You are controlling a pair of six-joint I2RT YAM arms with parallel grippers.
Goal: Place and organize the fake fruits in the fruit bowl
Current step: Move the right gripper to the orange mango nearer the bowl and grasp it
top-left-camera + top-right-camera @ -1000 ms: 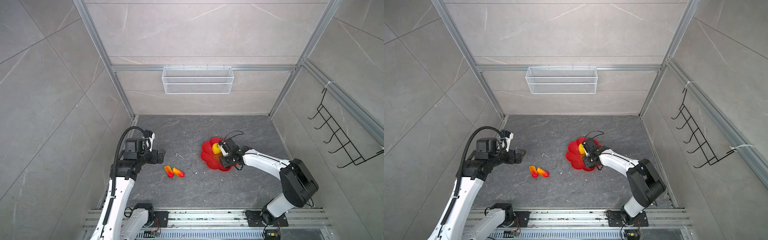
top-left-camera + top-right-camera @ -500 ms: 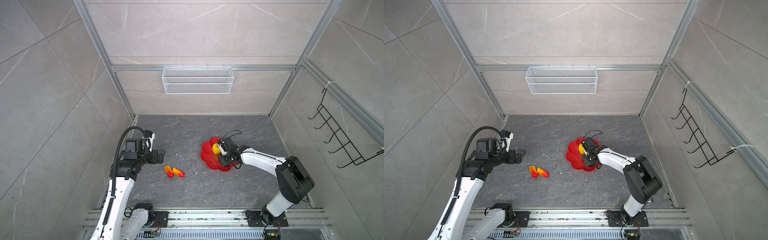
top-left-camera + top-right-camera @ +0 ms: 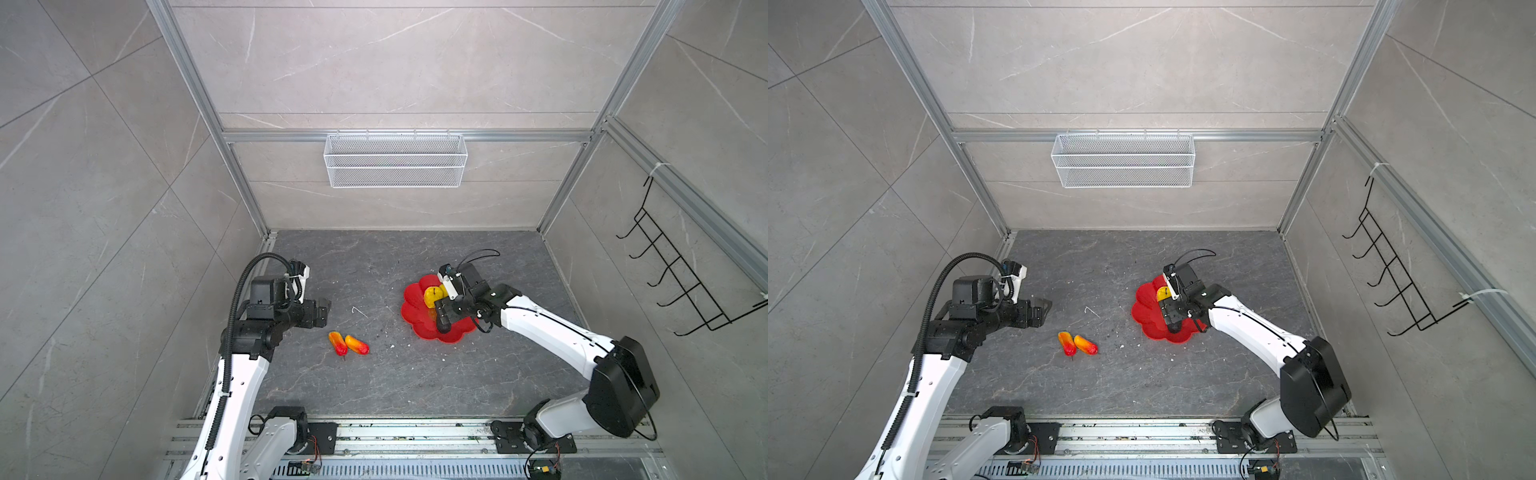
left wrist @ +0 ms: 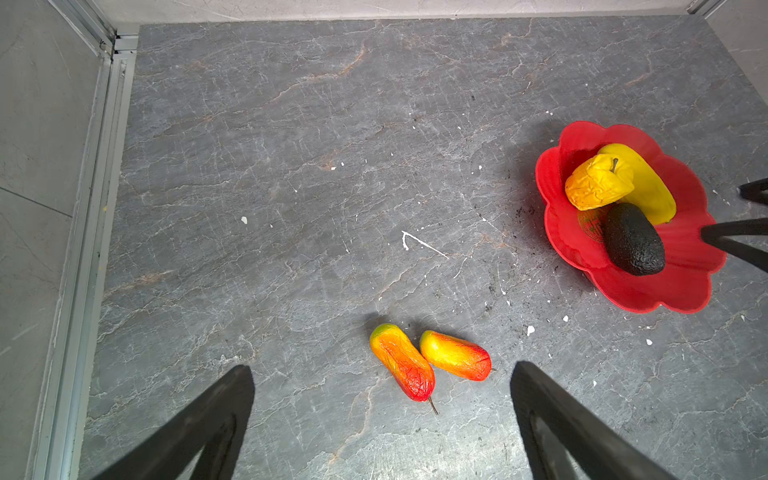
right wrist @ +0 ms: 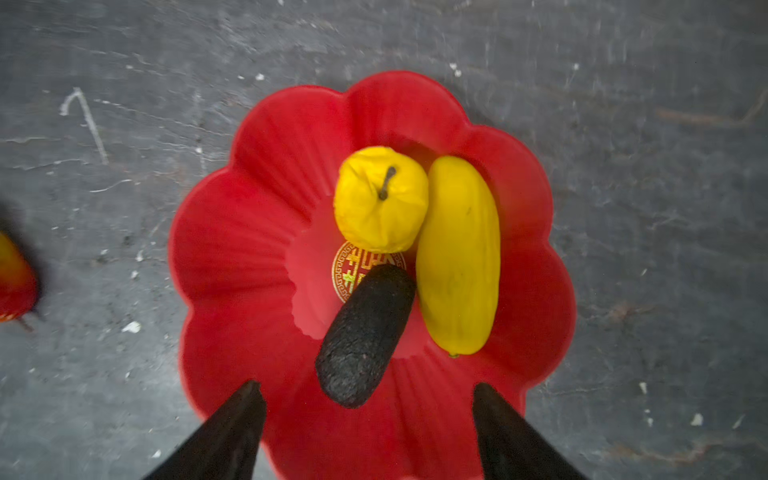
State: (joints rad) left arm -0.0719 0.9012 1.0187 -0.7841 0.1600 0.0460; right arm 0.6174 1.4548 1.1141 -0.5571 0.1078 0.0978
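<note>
The red petalled fruit bowl (image 3: 415, 320) (image 3: 1144, 309) (image 4: 648, 299) (image 5: 249, 232) sits right of centre on the floor. In it lie a round yellow fruit with a dark stem (image 5: 380, 203) (image 4: 598, 183), a long yellow one (image 5: 459, 257) (image 4: 648, 187) and a black oval one (image 5: 365, 336) (image 4: 633, 239). My right gripper (image 5: 365, 385) (image 3: 444, 309) hovers open over the bowl's near side; the black fruit lies apart from both fingers. Two red-orange fruits (image 3: 338, 343) (image 3: 357, 344) (image 4: 402, 361) (image 4: 455, 355) lie side by side on the floor. My left gripper (image 4: 382, 365) (image 3: 322, 309) hangs open, empty, just short of them.
A white wire-mesh basket (image 3: 395, 166) hangs on the back wall. A black wire hook rack (image 3: 681, 282) is on the right wall. Small white chips (image 4: 419, 243) dot the dark stone floor. Aluminium posts frame the corners.
My right gripper's jaws have spread apart over the bowl, and the black fruit now lies free in it. The left arm and the two red-orange fruits have not moved.
</note>
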